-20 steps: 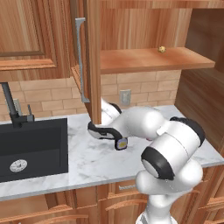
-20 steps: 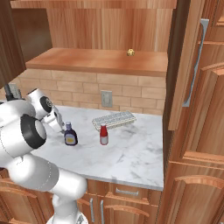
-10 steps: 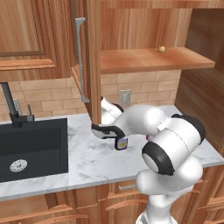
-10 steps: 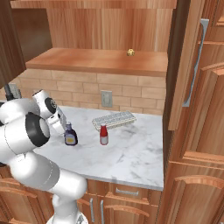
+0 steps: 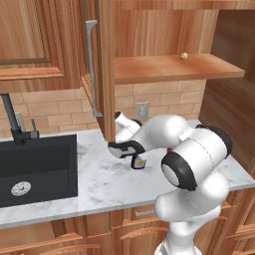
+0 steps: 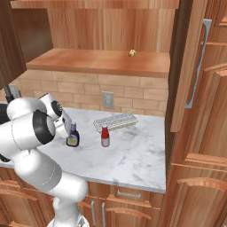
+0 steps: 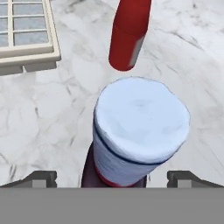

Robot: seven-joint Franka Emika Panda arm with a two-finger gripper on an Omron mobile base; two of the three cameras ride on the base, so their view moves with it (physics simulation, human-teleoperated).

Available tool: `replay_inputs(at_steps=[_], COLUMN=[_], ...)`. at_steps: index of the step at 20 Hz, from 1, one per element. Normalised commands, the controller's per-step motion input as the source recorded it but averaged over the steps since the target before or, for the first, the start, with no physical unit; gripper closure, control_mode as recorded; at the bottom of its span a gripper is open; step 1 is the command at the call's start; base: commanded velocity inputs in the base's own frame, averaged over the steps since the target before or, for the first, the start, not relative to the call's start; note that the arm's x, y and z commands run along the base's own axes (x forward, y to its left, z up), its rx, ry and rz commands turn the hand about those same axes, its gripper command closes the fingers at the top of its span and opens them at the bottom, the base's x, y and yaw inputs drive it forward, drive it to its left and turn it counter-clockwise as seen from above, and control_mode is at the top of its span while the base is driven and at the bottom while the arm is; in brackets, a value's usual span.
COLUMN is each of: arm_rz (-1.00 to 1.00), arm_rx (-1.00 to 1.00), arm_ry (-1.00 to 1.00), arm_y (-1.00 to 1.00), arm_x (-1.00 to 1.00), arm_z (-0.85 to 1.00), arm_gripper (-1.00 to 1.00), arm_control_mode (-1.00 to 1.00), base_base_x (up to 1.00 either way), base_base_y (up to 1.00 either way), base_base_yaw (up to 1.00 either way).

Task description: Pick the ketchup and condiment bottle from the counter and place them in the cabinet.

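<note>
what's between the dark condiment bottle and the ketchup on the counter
Nothing: in the right base view a bare strip of marbled counter separates the condiment bottle from the ketchup. The tray lies behind, off that line.

The arm (image 5: 194, 164) is built of glossy white, rounded shells, fat and bulbous at the shoulder and elbow and slimmer toward the wrist. At each joint sits a dark, near-black ring or round end cap, the largest one at about 9 o'clock on the big elbow segment in the left base view. The gripper (image 5: 127, 149) is a flat white hand body with a dark underside, and its two fingertips (image 7: 41, 177) are small, dark grey, blocky stubs.
</note>
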Motion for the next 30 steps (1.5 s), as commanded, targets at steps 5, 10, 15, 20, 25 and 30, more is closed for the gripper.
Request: replay_inputs(at_steps=[5,10,15,20,25,30], arm_rz=[-0.09,-0.07,-0.05,-0.01,0.02,0.15], arm_rx=[0.00,-0.01,-0.03,-0.04,-0.09,-0.08], arm_ry=[0.00,0.00,-0.03,-0.06,-0.09,-0.08], arm_y=[-0.08,-0.01,0.00,0.00,0.00,0.00], arm_x=[0.00,-0.01,-0.07,-0.23,-0.35,-0.35], arm_z=[-0.01,0.00,0.00,0.02,0.40,0.47], arm_gripper=[-1.00,1.00,1.00,1.00,1.00,1.00], arm_control_mode=[-1.00,-1.00,-1.00,-1.00,-1.00,-1.00], base_base_x=[0.00,0.00,0.00,0.00,0.00,0.00], base_base_y=[0.00,0.00,0.00,0.00,0.00,0.00], base_base_yaw=[0.00,0.00,0.00,0.00,0.00,0.00])
